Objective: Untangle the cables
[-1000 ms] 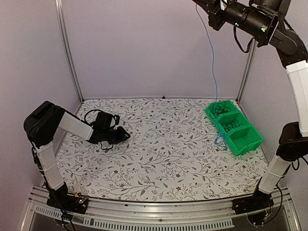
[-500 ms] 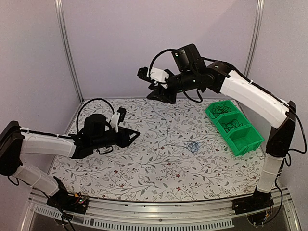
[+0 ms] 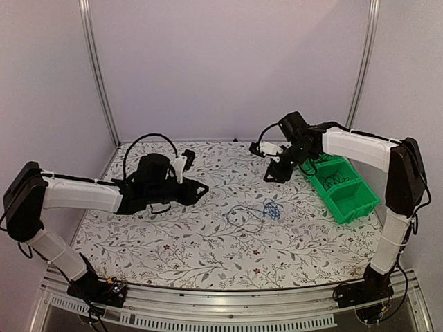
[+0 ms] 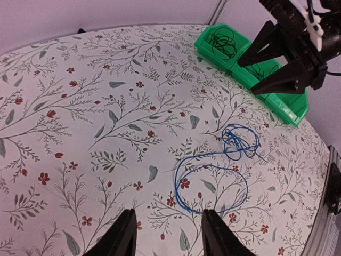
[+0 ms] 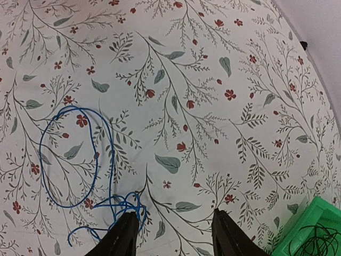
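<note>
Blue cable (image 3: 271, 208) lies looped on floral table (image 3: 208, 257) between left gripper (image 4: 169, 217) and right gripper (image 5: 176, 215), both half-open, holding nothing.

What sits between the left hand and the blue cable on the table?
Nothing. Only bare floral tablecloth separates the left hand from the blue cable, whose near loop lies just ahead of the open fingers. The left wrist view shows this best.

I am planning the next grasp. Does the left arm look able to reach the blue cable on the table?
Probably yes. The left gripper is open and faces the blue cable, which lies loose on the table; nothing stands between them.
</note>
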Controlling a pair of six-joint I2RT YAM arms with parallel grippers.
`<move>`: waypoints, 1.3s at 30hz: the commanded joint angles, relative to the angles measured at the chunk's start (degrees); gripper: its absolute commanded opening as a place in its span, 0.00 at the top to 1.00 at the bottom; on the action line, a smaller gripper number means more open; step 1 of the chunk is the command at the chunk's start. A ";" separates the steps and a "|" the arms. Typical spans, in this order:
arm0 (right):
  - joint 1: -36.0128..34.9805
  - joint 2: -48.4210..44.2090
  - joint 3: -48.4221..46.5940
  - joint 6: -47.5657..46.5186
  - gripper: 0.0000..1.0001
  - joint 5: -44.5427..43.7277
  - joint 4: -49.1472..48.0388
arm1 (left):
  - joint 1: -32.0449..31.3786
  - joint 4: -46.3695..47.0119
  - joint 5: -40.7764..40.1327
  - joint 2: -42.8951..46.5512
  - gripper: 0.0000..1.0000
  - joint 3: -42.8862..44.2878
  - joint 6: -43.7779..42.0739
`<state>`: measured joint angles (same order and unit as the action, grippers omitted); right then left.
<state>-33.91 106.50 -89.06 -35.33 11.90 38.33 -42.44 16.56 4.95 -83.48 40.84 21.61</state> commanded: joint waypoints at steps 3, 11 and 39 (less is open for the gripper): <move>-0.45 -3.45 7.67 5.90 0.50 -1.00 -3.03 | -2.21 -9.90 5.78 -18.66 0.59 18.06 -2.77; 0.86 0.95 8.76 9.36 0.50 0.01 -2.06 | -2.09 -19.78 12.06 -34.79 0.59 34.39 -1.67; 5.34 6.00 1.01 10.41 1.00 3.77 5.59 | -2.03 -25.43 14.33 -34.86 1.00 32.39 -2.38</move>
<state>-31.38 114.30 -84.49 -23.90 17.69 42.87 -44.51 -5.80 24.64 -123.79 76.99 19.53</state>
